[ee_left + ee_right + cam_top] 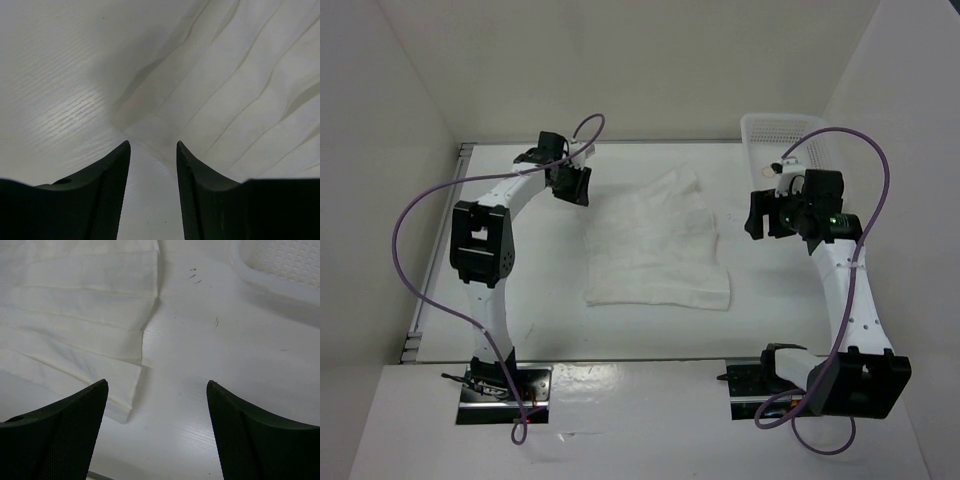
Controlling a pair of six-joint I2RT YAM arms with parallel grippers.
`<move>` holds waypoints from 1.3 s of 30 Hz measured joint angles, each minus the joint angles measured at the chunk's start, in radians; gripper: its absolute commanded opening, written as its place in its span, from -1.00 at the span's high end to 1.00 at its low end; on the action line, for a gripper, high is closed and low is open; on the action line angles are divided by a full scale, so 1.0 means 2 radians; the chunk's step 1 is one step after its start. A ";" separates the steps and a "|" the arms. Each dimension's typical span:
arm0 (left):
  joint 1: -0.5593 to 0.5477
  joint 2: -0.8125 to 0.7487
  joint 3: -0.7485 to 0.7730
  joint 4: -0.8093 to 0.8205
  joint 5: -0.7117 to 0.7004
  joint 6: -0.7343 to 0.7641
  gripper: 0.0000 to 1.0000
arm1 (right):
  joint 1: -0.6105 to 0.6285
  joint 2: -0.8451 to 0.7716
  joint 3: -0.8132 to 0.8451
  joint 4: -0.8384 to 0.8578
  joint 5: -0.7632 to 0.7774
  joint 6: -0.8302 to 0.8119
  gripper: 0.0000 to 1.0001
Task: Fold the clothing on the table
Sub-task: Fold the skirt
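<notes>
The clothing [655, 245] is a white garment lying flat and wrinkled in the middle of the table [650, 335]. My left gripper [570, 183] hovers at its far left corner. In the left wrist view the left gripper [153, 145] has its jaws partly apart, and a corner of the clothing [240, 90] reaches in toward the gap. My right gripper [760, 215] hangs just right of the garment's right edge. The right wrist view has the right gripper [157, 384] open wide over bare table [215, 365], with the clothing [75, 305] to the left of the gap.
A white perforated basket [780, 135] stands at the back right corner, also seen as the basket [285, 265] in the right wrist view. A metal rail [428, 300] runs along the table's left edge. White walls close in the sides and back.
</notes>
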 measured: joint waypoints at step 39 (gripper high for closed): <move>-0.032 0.083 0.059 -0.035 -0.064 0.027 0.33 | -0.019 -0.013 -0.002 -0.013 -0.044 0.000 -0.68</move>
